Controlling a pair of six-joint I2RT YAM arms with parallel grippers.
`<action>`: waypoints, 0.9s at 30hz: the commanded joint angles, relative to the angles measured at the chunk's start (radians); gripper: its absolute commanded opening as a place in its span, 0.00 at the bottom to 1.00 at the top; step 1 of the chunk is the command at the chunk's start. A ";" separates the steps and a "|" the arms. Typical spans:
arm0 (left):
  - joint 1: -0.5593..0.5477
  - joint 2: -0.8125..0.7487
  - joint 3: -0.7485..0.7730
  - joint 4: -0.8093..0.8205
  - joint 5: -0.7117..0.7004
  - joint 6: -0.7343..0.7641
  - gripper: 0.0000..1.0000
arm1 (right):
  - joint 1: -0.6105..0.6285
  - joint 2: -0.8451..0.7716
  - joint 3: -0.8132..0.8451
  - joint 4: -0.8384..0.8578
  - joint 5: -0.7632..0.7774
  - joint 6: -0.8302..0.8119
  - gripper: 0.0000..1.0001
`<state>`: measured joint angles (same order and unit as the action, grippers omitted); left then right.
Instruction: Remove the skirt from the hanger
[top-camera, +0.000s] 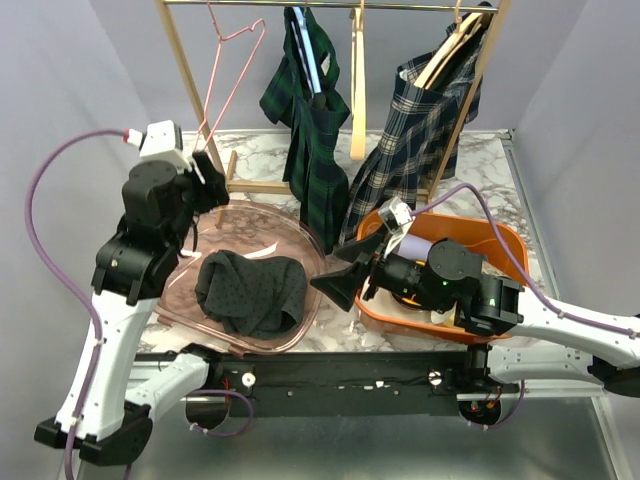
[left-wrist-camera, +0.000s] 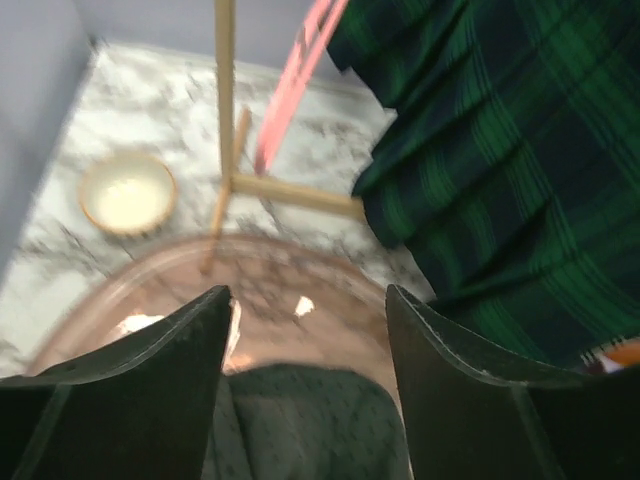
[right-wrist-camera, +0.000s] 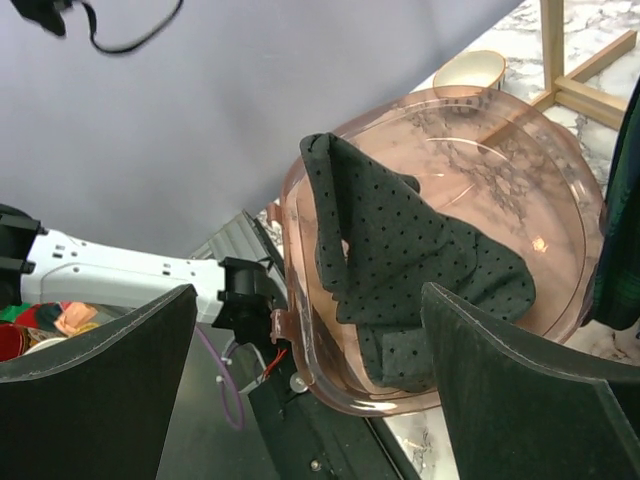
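The top camera looks down from behind both arms; the nearer wrist cameras face the pink tub (top-camera: 250, 228), shared by all three

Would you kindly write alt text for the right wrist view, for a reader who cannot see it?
A dark dotted garment lies crumpled in a clear pink tub, framed by the open right pincer. A small cream bowl and a wooden rack base sit beyond the tub on the marble table.

Rack post (left-wrist-camera: 225, 90) ahead of fingers (left-wrist-camera: 150, 400)
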<state>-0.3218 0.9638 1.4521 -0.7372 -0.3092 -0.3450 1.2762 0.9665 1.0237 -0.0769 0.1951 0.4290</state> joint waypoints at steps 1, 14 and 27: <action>0.004 -0.126 -0.239 -0.085 0.233 -0.287 0.67 | 0.003 0.028 -0.001 -0.020 -0.034 0.042 1.00; 0.018 -0.203 -0.956 0.111 0.062 -0.804 0.53 | 0.002 -0.006 -0.014 -0.055 0.007 0.045 1.00; 0.030 -0.183 -0.491 -0.065 -0.027 -0.467 0.80 | 0.003 -0.051 -0.002 -0.090 0.041 0.056 1.00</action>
<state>-0.2955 0.8101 0.7483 -0.7113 -0.2478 -0.9913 1.2762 0.9348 1.0195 -0.1265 0.1974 0.4755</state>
